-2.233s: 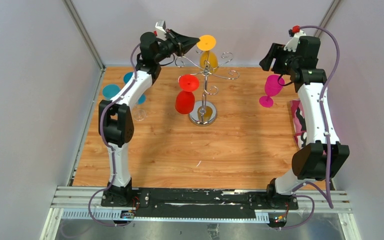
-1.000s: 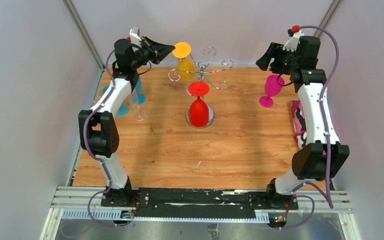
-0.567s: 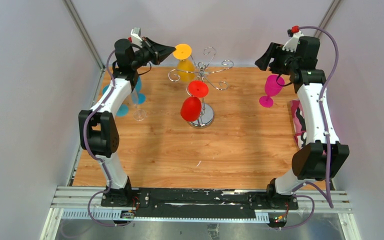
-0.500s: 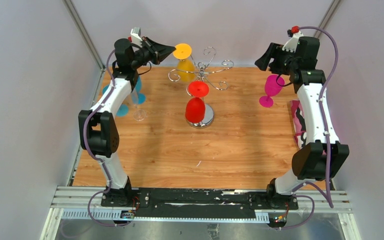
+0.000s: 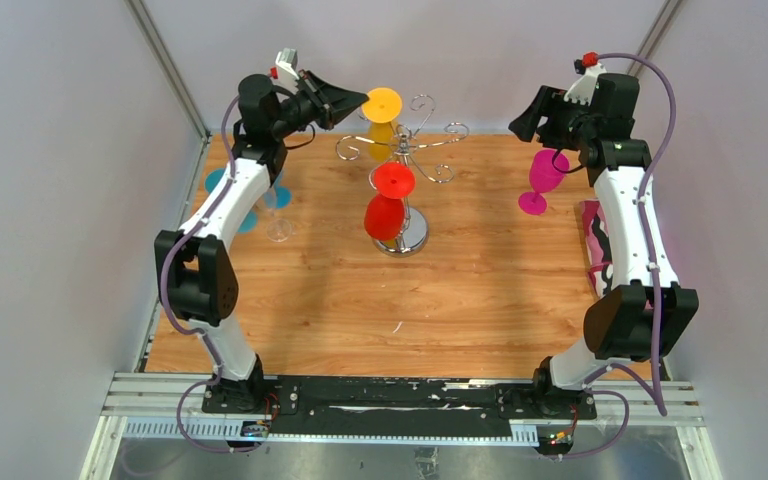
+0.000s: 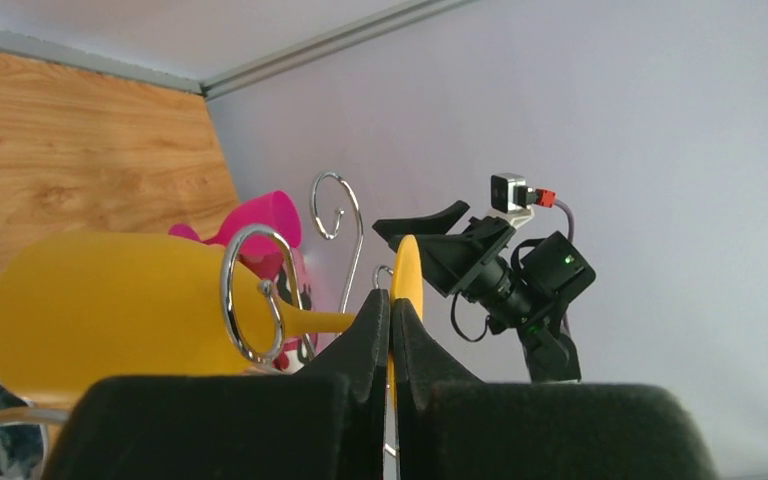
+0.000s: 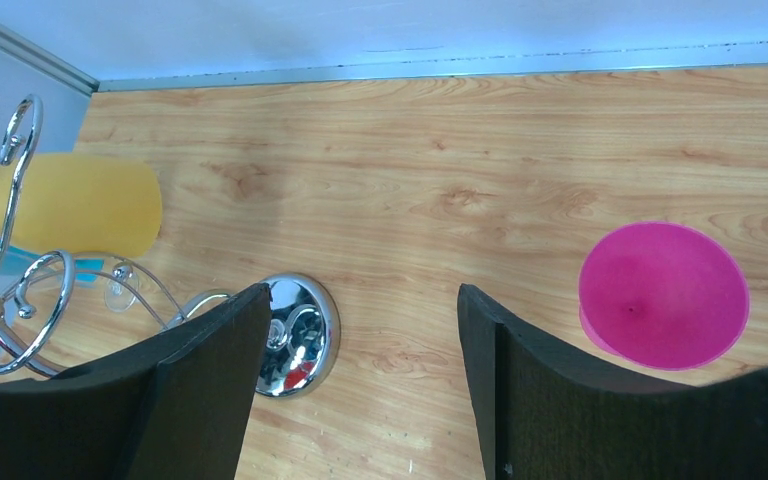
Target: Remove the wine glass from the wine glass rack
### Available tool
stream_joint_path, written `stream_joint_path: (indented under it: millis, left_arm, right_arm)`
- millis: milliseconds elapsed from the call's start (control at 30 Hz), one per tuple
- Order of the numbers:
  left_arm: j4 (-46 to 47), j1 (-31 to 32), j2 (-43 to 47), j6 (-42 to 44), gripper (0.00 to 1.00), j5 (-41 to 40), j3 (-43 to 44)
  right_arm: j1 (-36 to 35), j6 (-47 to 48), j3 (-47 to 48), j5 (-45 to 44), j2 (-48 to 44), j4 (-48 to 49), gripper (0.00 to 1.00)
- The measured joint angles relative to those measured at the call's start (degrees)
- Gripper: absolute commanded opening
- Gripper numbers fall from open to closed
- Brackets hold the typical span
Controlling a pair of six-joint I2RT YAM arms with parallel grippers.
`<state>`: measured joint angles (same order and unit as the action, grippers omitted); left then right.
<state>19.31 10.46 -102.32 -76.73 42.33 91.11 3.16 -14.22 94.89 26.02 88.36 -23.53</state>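
One rack (image 5: 416, 233), two arms (image 5: 222, 205) (image 5: 628, 220), one yellow glass (image 5: 382, 104), one red glass (image 5: 384, 216), one pink glass (image 5: 544, 170).

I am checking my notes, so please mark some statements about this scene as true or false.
1. The left end effector is shut on the foot of the yellow wine glass. True.
2. The right end effector holds the pink wine glass. False: it is open and empty; that glass stands on the table.
3. The red wine glass hangs on the wine glass rack. True.
4. The yellow glass's stem is free of the rack. False: it passes through a chrome loop.
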Motion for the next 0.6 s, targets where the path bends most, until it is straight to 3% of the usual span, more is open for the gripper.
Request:
stream_joint_path:
  millis: [367, 600]
  left_arm:
    - [-2.1, -2.89, 8.9, 3.56, 0.0, -0.35, -10.1]
    - [-3.63, -7.65, 9.2, 5.07, 0.0, -1.57, -11.04]
  right_arm:
    - [0.0, -1.05, -0.28, 1.84, -0.02, 0.72, 0.74]
    - [0.0, -1.38, -0.81, 2.49, -0.02, 1.31, 0.74]
